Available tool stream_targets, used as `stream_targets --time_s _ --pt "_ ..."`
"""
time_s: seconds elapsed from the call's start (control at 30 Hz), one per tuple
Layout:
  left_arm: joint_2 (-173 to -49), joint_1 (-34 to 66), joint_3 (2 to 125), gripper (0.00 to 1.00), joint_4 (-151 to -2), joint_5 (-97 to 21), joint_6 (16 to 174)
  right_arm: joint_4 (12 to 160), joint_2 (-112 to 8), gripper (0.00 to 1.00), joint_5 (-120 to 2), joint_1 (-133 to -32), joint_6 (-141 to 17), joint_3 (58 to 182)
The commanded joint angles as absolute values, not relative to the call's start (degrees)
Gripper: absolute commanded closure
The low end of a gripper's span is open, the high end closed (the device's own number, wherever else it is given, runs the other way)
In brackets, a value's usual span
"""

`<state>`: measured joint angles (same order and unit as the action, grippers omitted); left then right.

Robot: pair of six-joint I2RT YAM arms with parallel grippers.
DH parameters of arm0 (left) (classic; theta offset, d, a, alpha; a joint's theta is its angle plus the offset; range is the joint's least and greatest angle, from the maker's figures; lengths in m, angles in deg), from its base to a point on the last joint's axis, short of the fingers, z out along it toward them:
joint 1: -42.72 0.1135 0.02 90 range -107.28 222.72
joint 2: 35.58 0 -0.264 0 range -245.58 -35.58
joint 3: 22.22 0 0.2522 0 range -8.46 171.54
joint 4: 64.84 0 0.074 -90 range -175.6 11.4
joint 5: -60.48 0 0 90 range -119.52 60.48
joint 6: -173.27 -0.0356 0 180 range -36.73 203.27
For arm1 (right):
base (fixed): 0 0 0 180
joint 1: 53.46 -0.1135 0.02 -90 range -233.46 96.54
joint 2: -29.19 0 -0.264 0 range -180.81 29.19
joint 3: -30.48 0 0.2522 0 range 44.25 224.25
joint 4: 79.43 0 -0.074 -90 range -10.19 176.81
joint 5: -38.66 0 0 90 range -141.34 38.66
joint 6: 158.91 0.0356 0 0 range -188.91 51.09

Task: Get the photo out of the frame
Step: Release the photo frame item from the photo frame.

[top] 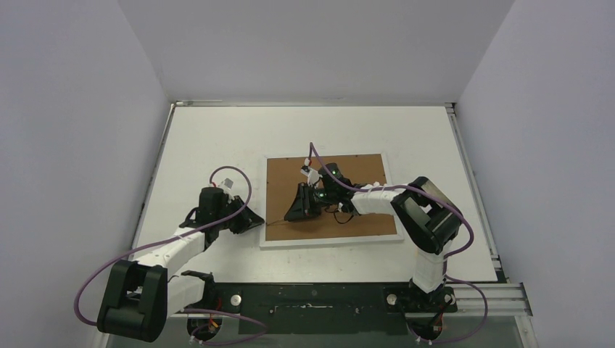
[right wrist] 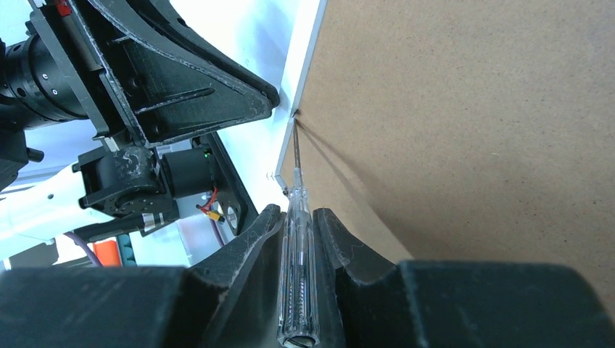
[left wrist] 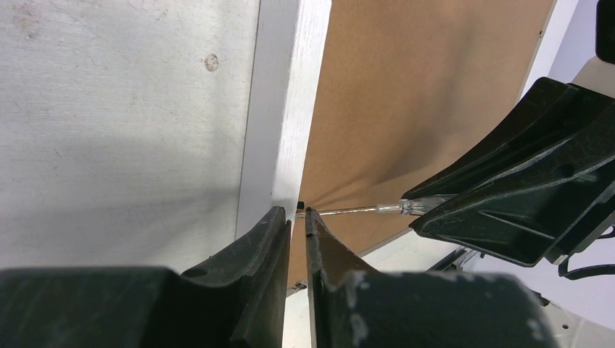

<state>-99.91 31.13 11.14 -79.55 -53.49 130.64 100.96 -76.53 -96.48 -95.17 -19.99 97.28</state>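
The frame (top: 333, 241) lies face down on the table with its brown backing board (top: 362, 174) upward. The photo is hidden under that board. My right gripper (right wrist: 297, 214) is shut on a clear-handled screwdriver (right wrist: 297, 275). The screwdriver's metal tip sits at the board's left edge, beside a small black tab (left wrist: 301, 205). The board (left wrist: 420, 87) lies flat there. My left gripper (left wrist: 298, 212) rests its tips on the frame's white left border (left wrist: 279, 109), right at the screwdriver tip. Its fingers stand a thin slit apart and hold nothing.
The white table (top: 217, 138) stretches all round the frame, with grey walls at the back and sides. A black base rail (top: 312, 301) runs along the near edge. Purple cables loop off both arms.
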Motion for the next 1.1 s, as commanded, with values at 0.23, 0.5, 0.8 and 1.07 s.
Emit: stream_targets --time_s 0.23,0.5,0.8,1.07 --pt "-97.57 32.36 10.32 0.85 -80.24 -51.61 129.92 100.35 -76.47 0.95 -94.35 -95.22 -21.42 98.66" --pt "-99.92 32.36 9.87 0.86 -76.62 -53.94 130.20 101.22 -77.00 0.95 -94.91 -95.30 -20.84 98.82" --pt "-100.44 32.36 9.91 0.86 -76.08 -53.88 130.20 98.97 -75.07 0.95 -94.75 -94.32 -22.06 98.44" --pt "-100.26 32.42 9.87 0.86 -75.90 -53.95 130.33 98.91 -74.49 0.95 -94.76 -94.24 -21.99 97.77"
